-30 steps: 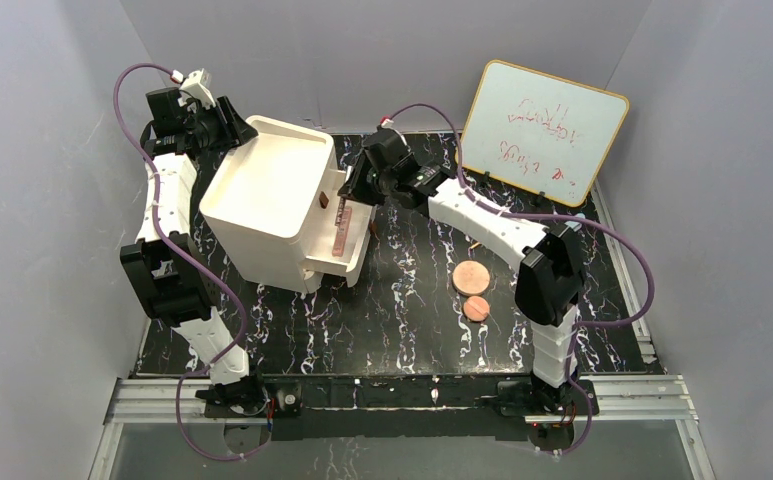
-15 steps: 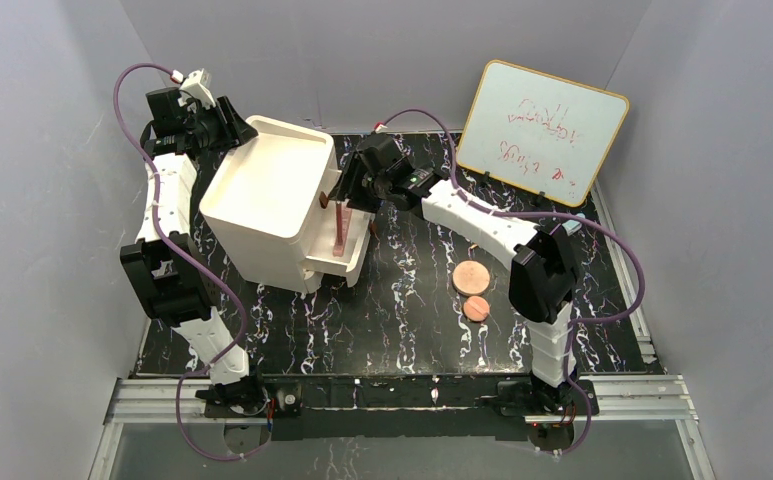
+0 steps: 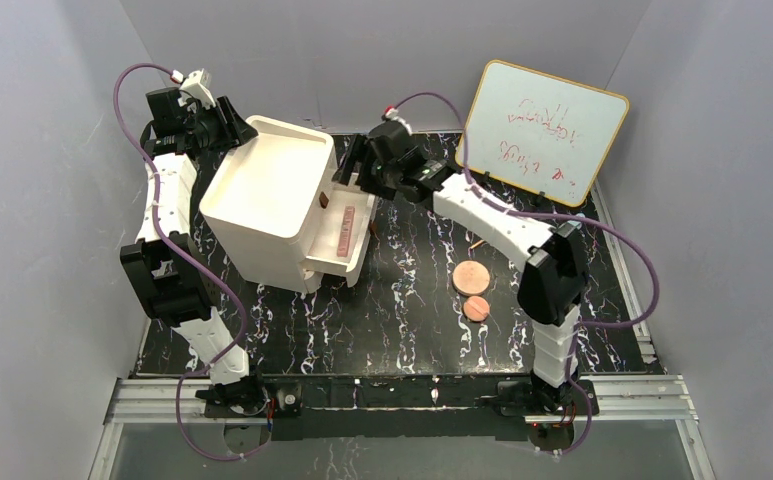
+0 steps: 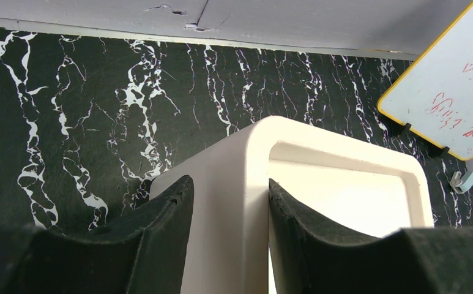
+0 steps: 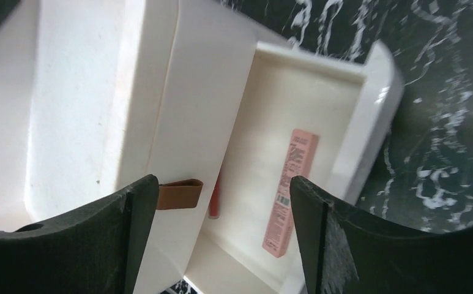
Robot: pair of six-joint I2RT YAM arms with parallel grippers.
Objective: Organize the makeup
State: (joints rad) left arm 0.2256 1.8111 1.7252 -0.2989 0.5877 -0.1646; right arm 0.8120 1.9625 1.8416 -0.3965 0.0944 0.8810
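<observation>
while its drawer stands pulled out, organizer (image 3: 267, 200): white box at the rear left of the table (image 3: 402, 330); its top tray looks bare.
whiteboard (image 3: 544, 130): propped at the rear right with red scribbles; no part of the task.
left gripper (image 3: 224, 125): at the organizer's back corner; in the wrist view its fingers (image 4: 160, 226) press on either side of the rim wall, bracing the box.
right gripper (image 3: 357, 170): hovers just above the drawer, fingers (image 5: 319, 245) spread wide with nothing between them.
drawer (image 3: 362, 262): open toward the table's middle, holding both sticks.
large disc (image 3: 470, 275): flat on the table, well apart from the organizer.
small disc (image 3: 476, 308): just beside the large one, on its near side.
pink stick (image 5: 289, 190): lies flat along the drawer floor.
dark stick (image 5: 215, 196): mostly hidden at the drawer's inner edge.
knob (image 5: 178, 193): brown tab on the organizer's front, just beside the dark stick.
step in hand: likely the end of a drop into the drawer; the sticks are stowed and the discs are not yet put away.
next move: the right gripper would need to lift clear, swing to a disc and come down low, since the flat edge gives little to grip.
</observation>
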